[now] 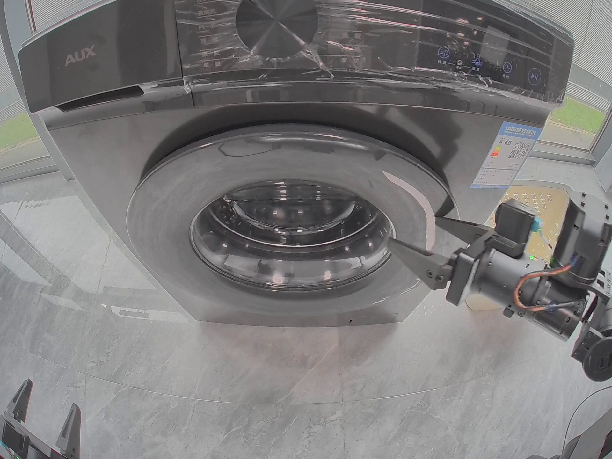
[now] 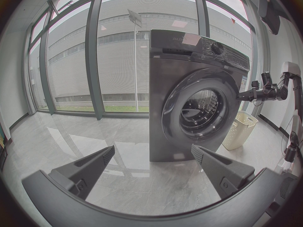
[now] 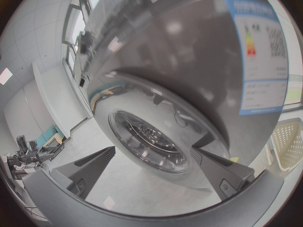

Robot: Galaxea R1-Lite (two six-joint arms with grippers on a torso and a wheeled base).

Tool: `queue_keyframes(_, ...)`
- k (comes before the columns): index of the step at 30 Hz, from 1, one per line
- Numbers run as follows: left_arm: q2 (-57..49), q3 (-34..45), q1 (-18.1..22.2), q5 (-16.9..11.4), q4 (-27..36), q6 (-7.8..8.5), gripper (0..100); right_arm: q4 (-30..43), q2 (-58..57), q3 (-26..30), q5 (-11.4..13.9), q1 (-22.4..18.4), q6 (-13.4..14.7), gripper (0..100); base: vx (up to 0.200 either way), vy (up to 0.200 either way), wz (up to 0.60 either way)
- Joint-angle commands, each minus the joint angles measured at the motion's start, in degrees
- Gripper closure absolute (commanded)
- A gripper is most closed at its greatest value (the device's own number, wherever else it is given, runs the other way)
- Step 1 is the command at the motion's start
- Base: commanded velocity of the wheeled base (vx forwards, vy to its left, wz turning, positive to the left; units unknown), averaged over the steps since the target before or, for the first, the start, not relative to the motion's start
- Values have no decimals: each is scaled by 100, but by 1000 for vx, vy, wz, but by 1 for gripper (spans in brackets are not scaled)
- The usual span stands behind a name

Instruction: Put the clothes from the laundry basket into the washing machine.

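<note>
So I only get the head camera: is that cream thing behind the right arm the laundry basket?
Observer: Yes. The left wrist view shows the laundry basket standing on the floor beside the washing machine.
Operator: Anything in it?
Observer: In the right wrist view, the stretch of its perforated wall in sight is bare.
Operator: And the left arm?
Observer: The left gripper, open, faces the machine's shut door from farther back.

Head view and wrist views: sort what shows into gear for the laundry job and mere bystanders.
For the job: washing machine, door shut; laundry basket beside it; right gripper, open, by the door's rim; left gripper, open.
Just there: energy label on the machine; windows behind; lamp post outside.
</note>
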Motion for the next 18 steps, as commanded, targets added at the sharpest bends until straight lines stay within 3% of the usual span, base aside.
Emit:
queue_keyframes(1, -84, 101, 1, 4, -2, 18, 0, 285, -1301, 1154, 262, 310, -32, 0, 0, 0, 0)
queue_keyframes(6, -75, 101, 1, 4, -2, 18, 0, 347, -2610, 1989, 226, 223, -190, 0, 0, 0, 0)
queue_keyframes(10, -75, 101, 1, 4, -2, 18, 0, 373, -3595, 2367, 235, -270, -225, 0, 0, 0, 0)
queue_keyframes(17, -75, 101, 1, 4, -2, 18, 0, 944, -5010, 2464, 253, -938, -331, 0, 0, 0, 0)
queue_keyframes(18, -75, 101, 1, 4, -2, 18, 0, 1366, -5405, 2367, 244, -1122, -427, 0, 0, 0, 0)
